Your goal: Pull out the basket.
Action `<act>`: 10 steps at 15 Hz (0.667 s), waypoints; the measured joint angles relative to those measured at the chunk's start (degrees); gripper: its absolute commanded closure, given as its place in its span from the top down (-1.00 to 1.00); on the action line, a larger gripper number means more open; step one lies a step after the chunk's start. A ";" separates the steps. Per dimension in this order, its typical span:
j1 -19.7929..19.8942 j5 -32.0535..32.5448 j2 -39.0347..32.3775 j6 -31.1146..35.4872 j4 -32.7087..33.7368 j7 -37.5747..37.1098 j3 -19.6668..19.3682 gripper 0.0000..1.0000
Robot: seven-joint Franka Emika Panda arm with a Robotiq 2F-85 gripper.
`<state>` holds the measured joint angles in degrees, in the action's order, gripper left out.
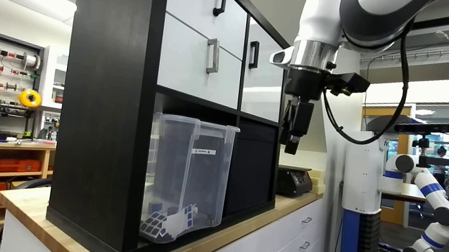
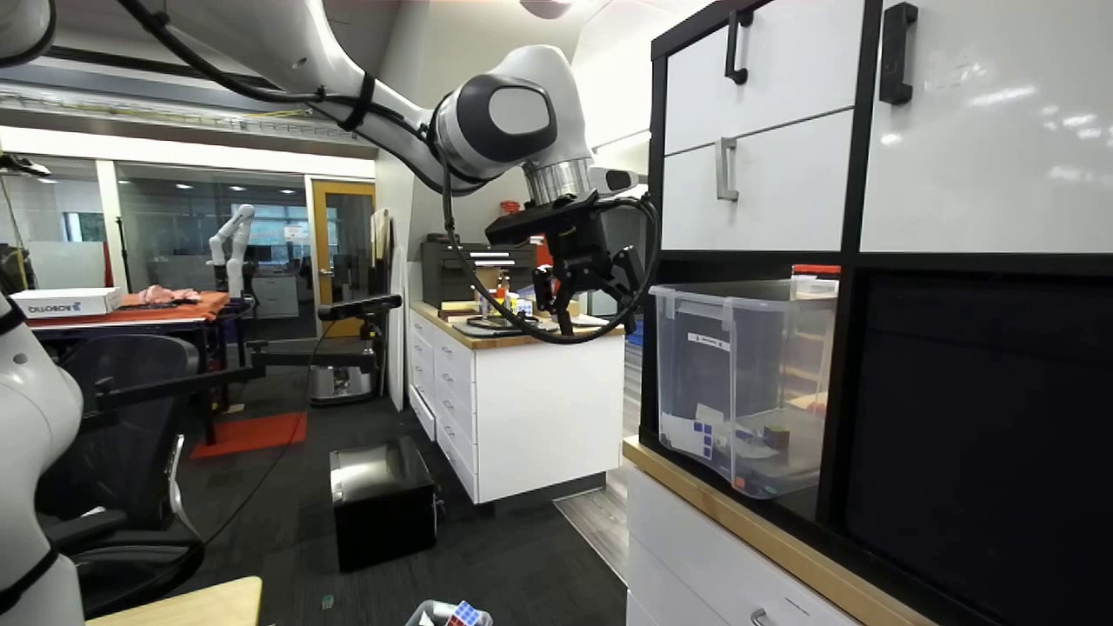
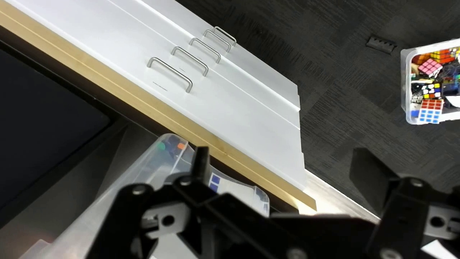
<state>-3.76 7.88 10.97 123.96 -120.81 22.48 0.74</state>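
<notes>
Presently, the fingers [image 3: 372, 176] of my gripper [image 3: 282, 156] stand wide apart, clear of the basket [image 2: 739, 391]. Basket position: lower end compartment [image 1: 191, 109], black shelf unit [image 1: 104, 102]; panels [image 1: 142, 140] obstruct its sides, white drawer fronts [image 1: 201, 59] sit above. A cable [image 1: 406, 80] loops near my wrist [image 1: 314, 55]. Floor [image 3: 334, 115]: one bin [image 3: 406, 86] of puzzle cubes [image 3: 431, 110].

Your arm [image 2: 287, 42], upper left of an exterior view, presents white shells [image 2: 569, 103], a dark-grey joint cover [image 2: 476, 113], silver wrist collar [image 2: 557, 179], black cable [image 2: 278, 96] and black strap [image 2: 359, 101]. Low in the wrist view, your black gripper [image 3: 282, 162] carries grey inserts [image 3: 179, 213] and round screw heads [image 3: 139, 189].
</notes>
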 measured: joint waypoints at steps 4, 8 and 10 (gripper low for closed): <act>-0.57 0.43 -0.77 3.51 0.00 2.82 1.57 1.00; -0.62 1.64 -1.62 7.74 -0.01 5.30 1.91 1.00; -0.58 2.69 -1.99 10.49 0.00 6.45 1.69 1.00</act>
<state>-4.35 10.57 8.99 134.45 -120.81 28.93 2.43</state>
